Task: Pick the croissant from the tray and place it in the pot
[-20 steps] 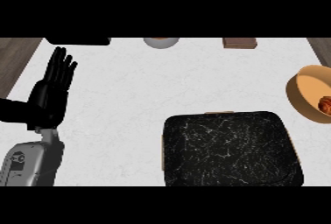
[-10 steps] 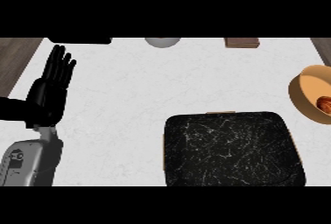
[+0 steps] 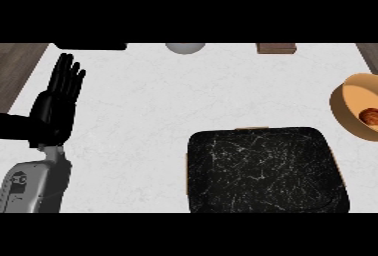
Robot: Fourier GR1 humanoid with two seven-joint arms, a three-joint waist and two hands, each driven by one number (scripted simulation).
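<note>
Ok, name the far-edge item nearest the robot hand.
The flat black one at far left, just beyond the fingertips of the left robot hand; the grey round one and brown block lie further right.

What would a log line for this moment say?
left hand open, resting at left | right hand out of view | croissant in tan dish, right edge | black container untouched

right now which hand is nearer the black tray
Left, of what shows: the left hand rests open at the view's left, apart from the black tray, which lies to its right. The right hand is not in view.
</note>
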